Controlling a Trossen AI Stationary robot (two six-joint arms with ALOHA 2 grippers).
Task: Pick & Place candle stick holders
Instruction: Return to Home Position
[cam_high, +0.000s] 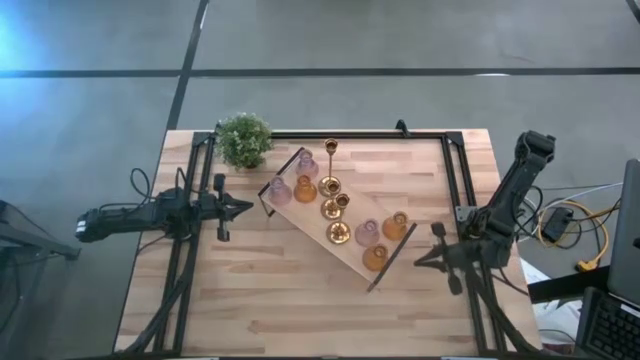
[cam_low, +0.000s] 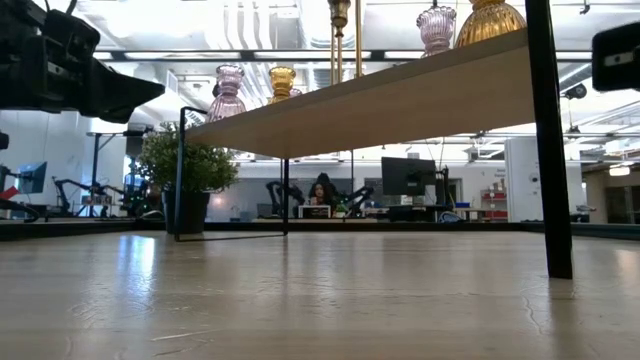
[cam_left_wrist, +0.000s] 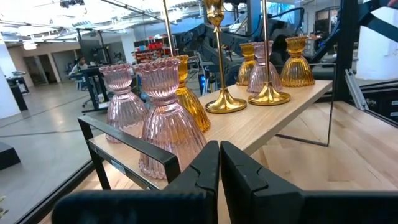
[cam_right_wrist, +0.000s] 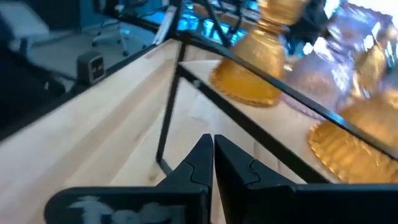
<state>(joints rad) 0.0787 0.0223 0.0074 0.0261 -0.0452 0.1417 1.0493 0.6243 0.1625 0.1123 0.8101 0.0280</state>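
I have the left gripper (cam_high: 243, 208) out over the left side of the table (cam_high: 300, 300), tips aimed at the nearer end of the shelf (cam_high: 350, 252). Its fingers are pressed together with nothing between them. The right gripper (cam_high: 422, 262) is on the opposite side, just beside the shelf's other end, and it too is clenched on nothing.

The candle stick holders all stand upright on the shelf, which lies diagonally across the middle of the table. From above, the end nearest the potted plant (cam_high: 244, 140) carries two pink holders (cam_high: 306, 165) and an amber holder (cam_high: 305, 190). The gold holders (cam_high: 329, 185) run along the middle in a loose line. The end by the right gripper has one more pink piece (cam_high: 367, 233) and two amber ones (cam_high: 397, 225).

Through the left wrist camera, the two pink holders fill the view just past my closed fingers (cam_left_wrist: 205, 168), behind the shelf's black handle (cam_left_wrist: 124, 140), with gold round bases flat on the wood behind them. From table height the shelf sits raised on black legs (cam_low: 548, 150) — only parts of the glass and gold pieces show above its edge.
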